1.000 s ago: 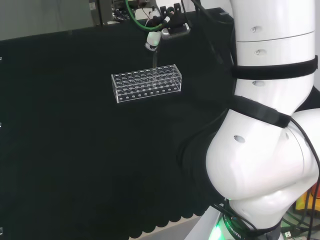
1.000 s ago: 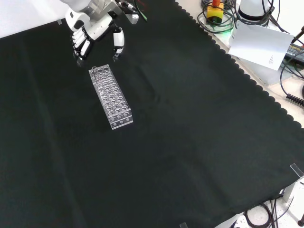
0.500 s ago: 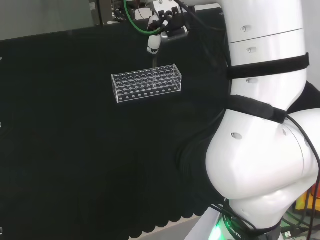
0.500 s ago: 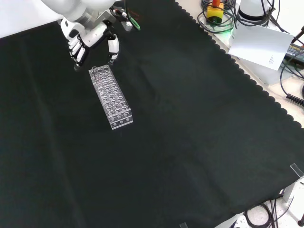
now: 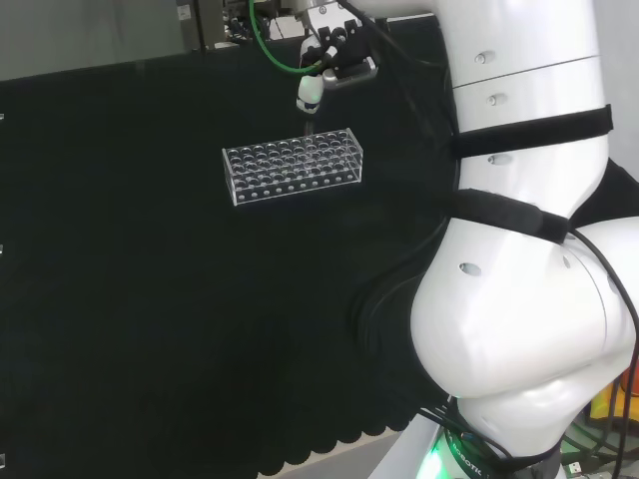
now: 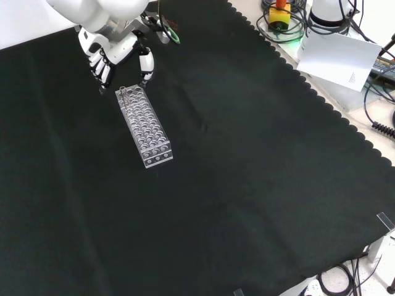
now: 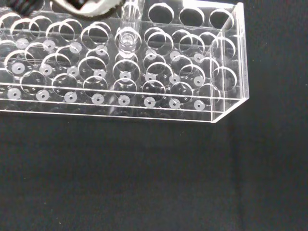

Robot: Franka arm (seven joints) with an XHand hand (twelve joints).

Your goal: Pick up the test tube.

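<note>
A clear plastic rack with many holes stands on the black cloth. One clear test tube stands upright in a hole near one end of the rack; in the front view the test tube is at the rack's far end. The black and white hand hangs just above that end, fingers on one side and thumb on the other, pointing down and spread apart. It is open and holds nothing. In the head view the hand sits above the rack's far right corner.
In the front view, a white sheet of paper and cables lie past the cloth's scalloped edge at the right. In the head view, the arm's own white links stand at the right.
The hand has shifted slightly over the rack's end and its thumb has come a little nearer the fingers. The rack and tube have not moved.
</note>
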